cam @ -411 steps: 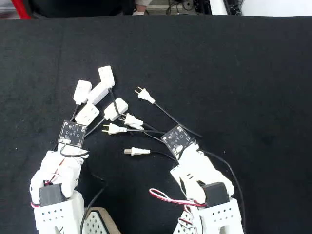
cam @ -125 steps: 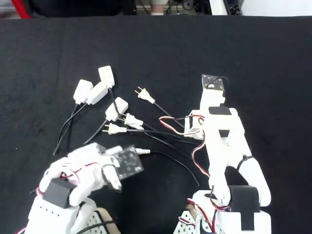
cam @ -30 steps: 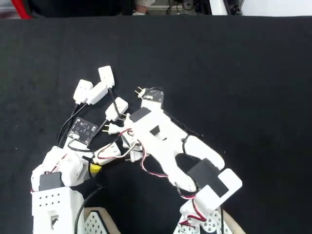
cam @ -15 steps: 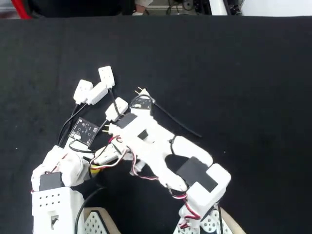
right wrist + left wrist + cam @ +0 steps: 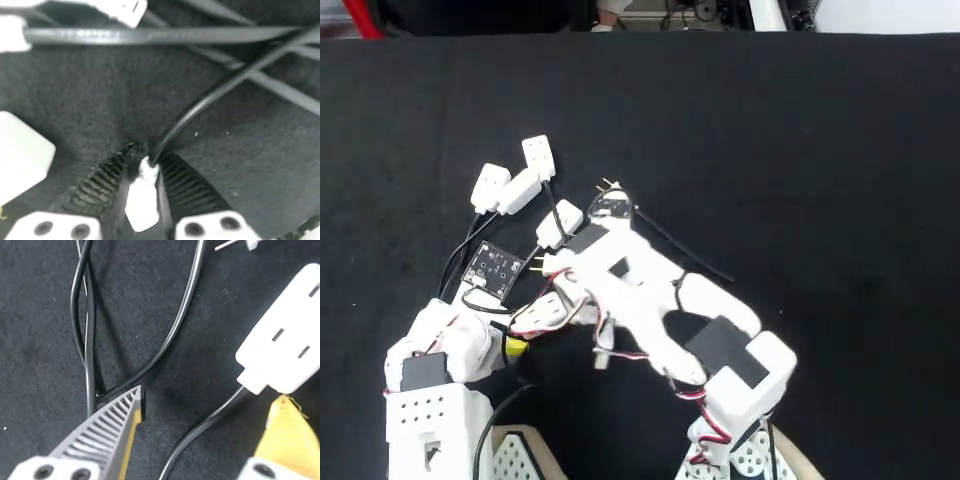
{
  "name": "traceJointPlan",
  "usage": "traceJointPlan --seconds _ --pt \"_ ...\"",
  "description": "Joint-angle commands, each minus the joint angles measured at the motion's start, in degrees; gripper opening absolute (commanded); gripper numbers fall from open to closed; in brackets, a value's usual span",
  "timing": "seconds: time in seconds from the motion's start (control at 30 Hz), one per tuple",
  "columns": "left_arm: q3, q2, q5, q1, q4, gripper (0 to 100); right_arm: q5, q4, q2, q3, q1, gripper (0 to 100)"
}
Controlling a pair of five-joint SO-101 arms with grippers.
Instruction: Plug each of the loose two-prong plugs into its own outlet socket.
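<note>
My right claw (image 5: pixel 144 157) had swung left, clamped narrow on a white plug (image 5: pixel 141 200) over the tabletop (image 5: pixel 75 100), black cords (image 5: pixel 150 35) crossing ahead. Left claw (image 5: pixel 210 395) gaped wide, just beside an outlet socket (image 5: pixel 285 347).

No letters, numbers, labels or signs can be read anywhere: the white outlet sockets (image 5: pixel 285 350), the two-prong plug (image 5: pixel 142 200), the black cords (image 5: pixel 90 355) and the dark bench (image 5: pixel 820 150) all show plain, unmarked surfaces.
</note>
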Motion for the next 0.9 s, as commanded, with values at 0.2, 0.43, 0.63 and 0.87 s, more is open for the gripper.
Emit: traceJointPlan --seconds 0.2,0.43,0.63,0.87 --pt "-0.2 -0.2 -0.4 0.6 -1.1 38 44.2 -3.4 -5.7 -1.8 7.3 1.1" --pt "-0.2 -0.2 -0.5 0.6 -1.1 38 75.9 -4.0 -1.7 -1.9 6.1 1.2" --pt "-0.2 -0.2 -0.5 0.6 -1.1 38 78.4 3.8 -0.9 -2.4 -0.3 5.7" --pt "-0.2 -0.2 -0.5 0.6 -1.1 38 78.3 8.7 -0.9 -6.9 -0.8 18.4"
